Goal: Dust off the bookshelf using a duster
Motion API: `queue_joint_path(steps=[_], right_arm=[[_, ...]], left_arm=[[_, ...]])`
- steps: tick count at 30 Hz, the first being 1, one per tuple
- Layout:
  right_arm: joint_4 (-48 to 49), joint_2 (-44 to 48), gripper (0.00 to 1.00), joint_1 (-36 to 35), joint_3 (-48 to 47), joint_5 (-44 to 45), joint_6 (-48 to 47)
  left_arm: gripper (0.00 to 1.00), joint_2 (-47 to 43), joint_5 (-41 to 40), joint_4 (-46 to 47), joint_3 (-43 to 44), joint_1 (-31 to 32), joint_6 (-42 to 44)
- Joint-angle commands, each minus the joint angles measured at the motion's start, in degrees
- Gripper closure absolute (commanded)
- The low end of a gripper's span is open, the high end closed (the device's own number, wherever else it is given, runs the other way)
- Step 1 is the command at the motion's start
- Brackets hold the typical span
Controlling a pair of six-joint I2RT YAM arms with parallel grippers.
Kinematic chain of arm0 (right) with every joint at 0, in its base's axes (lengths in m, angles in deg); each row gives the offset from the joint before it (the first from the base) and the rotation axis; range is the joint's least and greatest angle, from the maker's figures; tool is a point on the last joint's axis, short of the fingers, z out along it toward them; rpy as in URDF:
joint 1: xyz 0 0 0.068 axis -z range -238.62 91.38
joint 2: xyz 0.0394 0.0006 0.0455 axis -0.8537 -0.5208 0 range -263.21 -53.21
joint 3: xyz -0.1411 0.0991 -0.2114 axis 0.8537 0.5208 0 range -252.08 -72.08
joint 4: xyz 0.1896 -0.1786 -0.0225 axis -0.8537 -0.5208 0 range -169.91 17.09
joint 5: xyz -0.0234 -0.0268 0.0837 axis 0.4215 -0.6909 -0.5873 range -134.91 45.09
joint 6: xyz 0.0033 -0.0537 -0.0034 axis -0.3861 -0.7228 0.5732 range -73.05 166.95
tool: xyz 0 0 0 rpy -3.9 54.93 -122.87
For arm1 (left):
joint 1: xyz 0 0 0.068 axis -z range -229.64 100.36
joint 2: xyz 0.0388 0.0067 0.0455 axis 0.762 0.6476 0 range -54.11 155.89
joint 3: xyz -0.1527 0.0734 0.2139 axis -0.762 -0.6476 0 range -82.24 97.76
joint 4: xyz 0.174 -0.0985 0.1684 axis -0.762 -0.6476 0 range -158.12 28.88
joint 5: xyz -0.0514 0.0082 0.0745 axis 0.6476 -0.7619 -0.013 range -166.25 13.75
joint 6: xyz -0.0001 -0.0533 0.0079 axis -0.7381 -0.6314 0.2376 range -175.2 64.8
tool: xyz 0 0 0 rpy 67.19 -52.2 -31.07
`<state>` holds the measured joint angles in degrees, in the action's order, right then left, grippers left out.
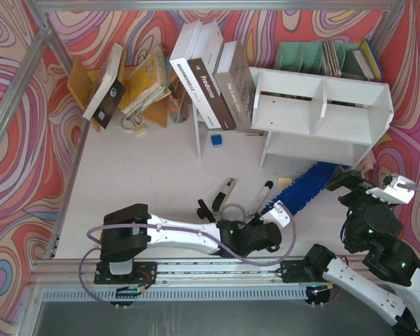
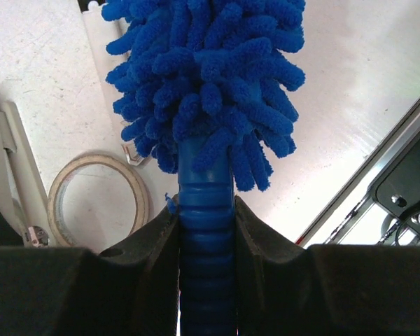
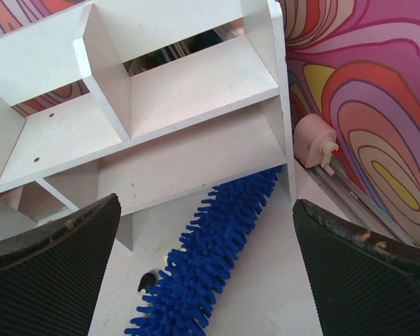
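The white bookshelf (image 1: 322, 115) lies at the back right, its two compartments facing up; it fills the top of the right wrist view (image 3: 196, 91). The fluffy blue duster (image 1: 309, 183) stretches diagonally across the table, its tip reaching under the shelf's lower board (image 3: 217, 245). My left gripper (image 1: 276, 218) is shut on the duster's ribbed blue handle (image 2: 206, 231), and the shaggy head (image 2: 210, 77) extends straight out from the jaws. Above the duster, beside the shelf's right end, my right gripper (image 1: 350, 176) hangs open and holds nothing (image 3: 206, 210).
Books (image 1: 210, 77) lean against the shelf's left side. A green file rack (image 1: 315, 56) stands behind it, an orange-brown stand (image 1: 80, 84) at back left. A tape roll (image 2: 98, 199), a marker (image 1: 262, 192) and a grey tool (image 1: 226, 190) lie near the left gripper. A pink object (image 3: 315, 140) sits by the right wall.
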<state>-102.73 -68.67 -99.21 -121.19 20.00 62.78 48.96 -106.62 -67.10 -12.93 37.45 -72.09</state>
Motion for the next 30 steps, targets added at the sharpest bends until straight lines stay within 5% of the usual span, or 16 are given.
queue_joint_path(steps=[1, 16, 30], right_arm=[[1.7, 0.3, 0.01, -0.4, 0.4, 0.8, -0.9], [1.6, 0.4, 0.01, -0.4, 0.5, 0.5, -0.9], [1.7, 0.3, 0.01, -0.4, 0.5, 0.4, -0.9]], left_arm=[[1.0, 1.4, 4.6, 2.6, 3.5, -0.8, 1.0], [1.0, 3.2, 6.8, -10.1, 7.5, -1.4, 1.2], [1.0, -2.1, -1.1, -0.7, 6.8, -2.7, 3.0]])
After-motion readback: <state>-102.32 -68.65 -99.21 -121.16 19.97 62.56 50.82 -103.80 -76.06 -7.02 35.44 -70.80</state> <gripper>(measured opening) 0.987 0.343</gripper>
